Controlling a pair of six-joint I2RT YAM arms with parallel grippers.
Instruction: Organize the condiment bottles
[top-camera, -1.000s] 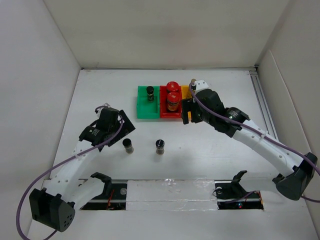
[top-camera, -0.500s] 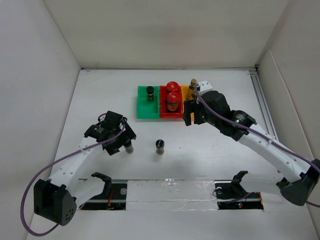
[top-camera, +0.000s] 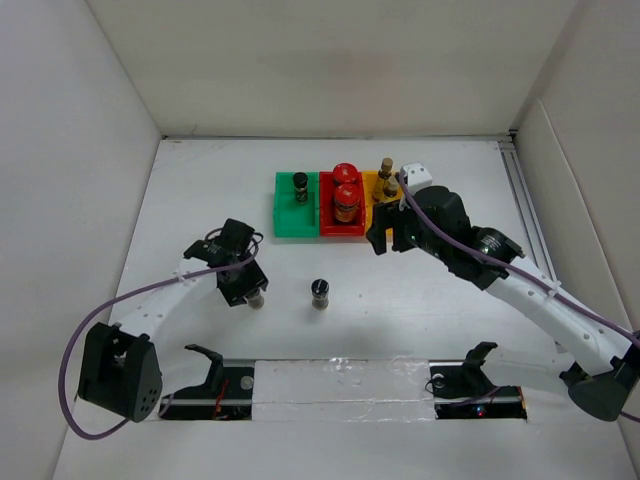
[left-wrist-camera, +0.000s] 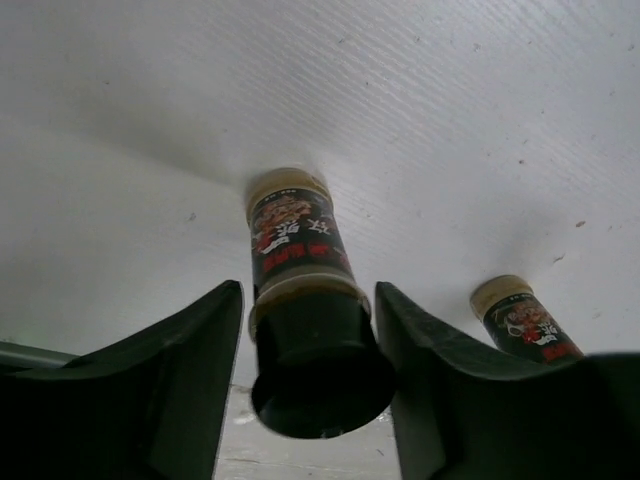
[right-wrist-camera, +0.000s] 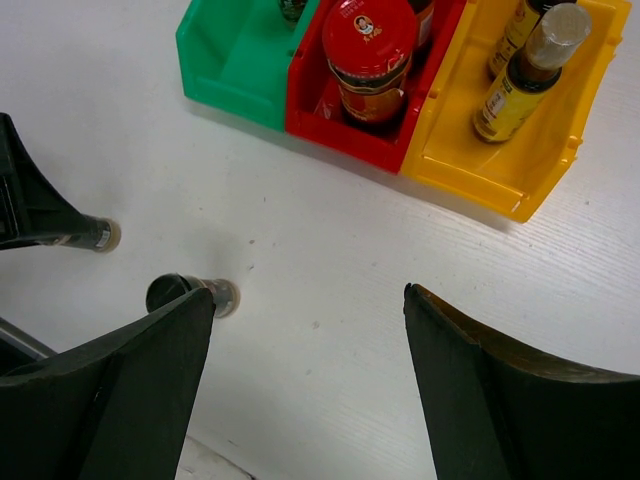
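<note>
Left gripper (left-wrist-camera: 310, 295) straddles one black-capped bottle (left-wrist-camera: 295, 235); a second bottle (left-wrist-camera: 522, 320) stands nearby.

Left fingers (left-wrist-camera: 190, 380) parted wide, set low; right fingers (right-wrist-camera: 120, 390) parted wide, raised higher

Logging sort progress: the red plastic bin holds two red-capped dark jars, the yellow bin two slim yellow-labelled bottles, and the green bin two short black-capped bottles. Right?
No. The green plastic bin holds only one short black-capped bottle; the top external view shows a second bottle and a third bottle on the white table. The rest is right.
</note>
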